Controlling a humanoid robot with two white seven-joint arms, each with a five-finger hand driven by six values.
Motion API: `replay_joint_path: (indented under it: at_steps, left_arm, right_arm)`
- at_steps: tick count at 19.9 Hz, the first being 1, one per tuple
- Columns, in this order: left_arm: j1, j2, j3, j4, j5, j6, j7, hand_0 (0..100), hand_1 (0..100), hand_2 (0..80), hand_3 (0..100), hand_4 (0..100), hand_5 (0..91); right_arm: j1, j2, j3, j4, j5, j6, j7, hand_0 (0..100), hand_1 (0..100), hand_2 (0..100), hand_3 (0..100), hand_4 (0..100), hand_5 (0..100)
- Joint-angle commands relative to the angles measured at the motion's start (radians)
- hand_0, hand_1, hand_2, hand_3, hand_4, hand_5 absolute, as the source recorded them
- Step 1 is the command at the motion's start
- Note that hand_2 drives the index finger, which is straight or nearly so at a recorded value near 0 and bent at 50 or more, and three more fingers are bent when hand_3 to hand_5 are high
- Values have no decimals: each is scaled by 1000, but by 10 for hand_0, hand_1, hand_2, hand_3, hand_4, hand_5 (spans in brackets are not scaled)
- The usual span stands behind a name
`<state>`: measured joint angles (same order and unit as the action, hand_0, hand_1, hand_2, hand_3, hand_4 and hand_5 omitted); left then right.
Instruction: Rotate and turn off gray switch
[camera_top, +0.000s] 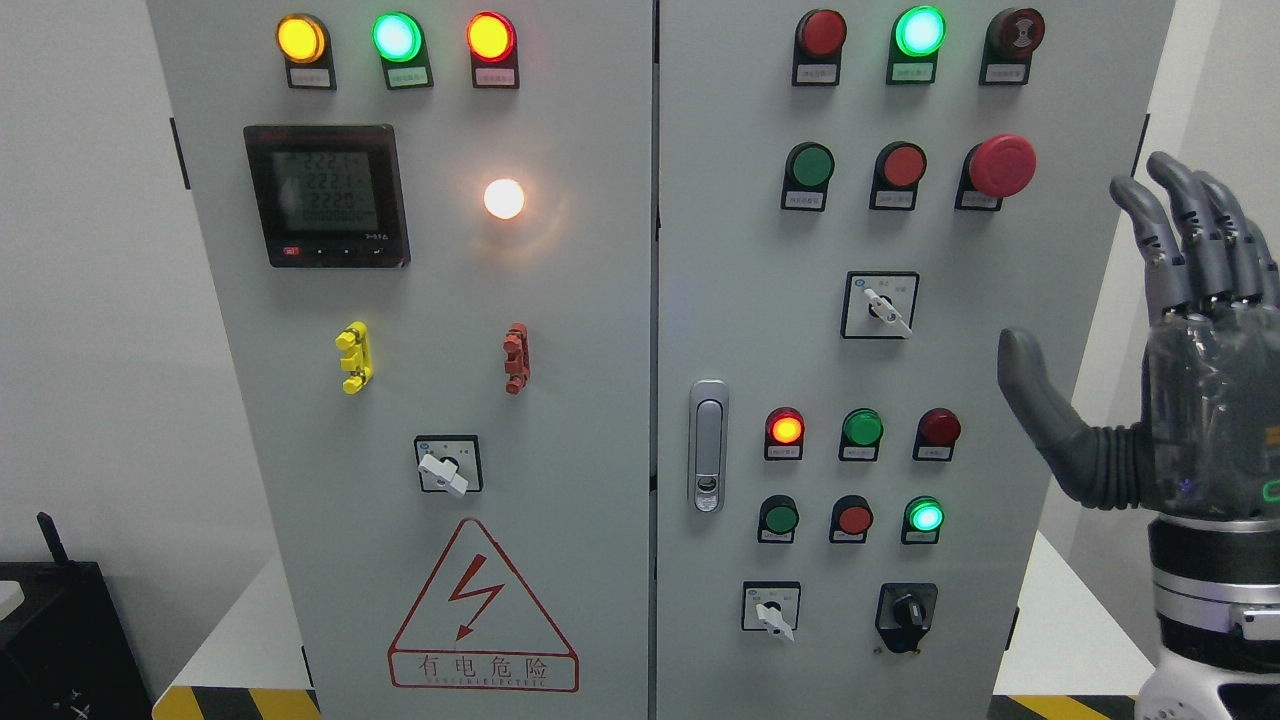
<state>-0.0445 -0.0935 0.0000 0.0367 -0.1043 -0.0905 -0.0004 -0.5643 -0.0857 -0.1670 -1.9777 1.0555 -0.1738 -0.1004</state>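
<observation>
Fingers (1195, 230) of right hand (1180, 400) spread, holding nothing, raised beside cabinet (600, 350), well apart from gray switch (882, 305); likely staged for reach. Left hand unseen.

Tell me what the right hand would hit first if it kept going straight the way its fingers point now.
The right hand is raised at the picture's right, fingers spread, pointing up and slightly left. That line seems to pass the cabinet's right edge into free space beside the wall; depth is unclear, so grazing the edge is possible.

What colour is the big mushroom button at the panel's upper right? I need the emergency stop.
Red. The mushroom button shows clearly in the head view.
</observation>
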Motion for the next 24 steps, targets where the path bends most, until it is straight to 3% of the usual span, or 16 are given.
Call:
replay_joint_path:
  at_steps: [1, 13, 14, 15, 18, 24]
  left_arm:
    - [0, 1, 32, 0, 0, 0, 0, 120, 389, 0, 0, 0, 0]
    - [0, 0, 32, 0, 0, 0, 0, 120, 389, 0, 0, 0, 0]
    - [0, 0, 32, 0, 0, 0, 0, 120, 389, 0, 0, 0, 0]
    - [0, 0, 32, 0, 0, 0, 0, 120, 389, 0, 0, 0, 0]
    - [0, 0, 32, 0, 0, 0, 0, 120, 389, 0, 0, 0, 0]
    - [0, 0, 32, 0, 0, 0, 0, 120, 389, 0, 0, 0, 0]
  right_arm:
    - [0, 0, 1, 3, 0, -1, 1, 364, 154, 25, 87, 0, 0]
    - [1, 4, 11, 19, 0, 5, -1, 359, 158, 28, 110, 0, 0]
    - [3, 6, 11, 20, 0, 5, 1, 358, 159, 36, 134, 12, 0]
    - [4, 9, 12, 28, 0, 5, 1, 356, 165, 47, 188, 103, 9]
    - [6, 15, 33, 69, 1, 10, 1, 349, 188, 89, 341, 268, 209]
    - [14, 15, 60, 103, 3, 31, -4, 309, 252, 146, 453, 358, 395]
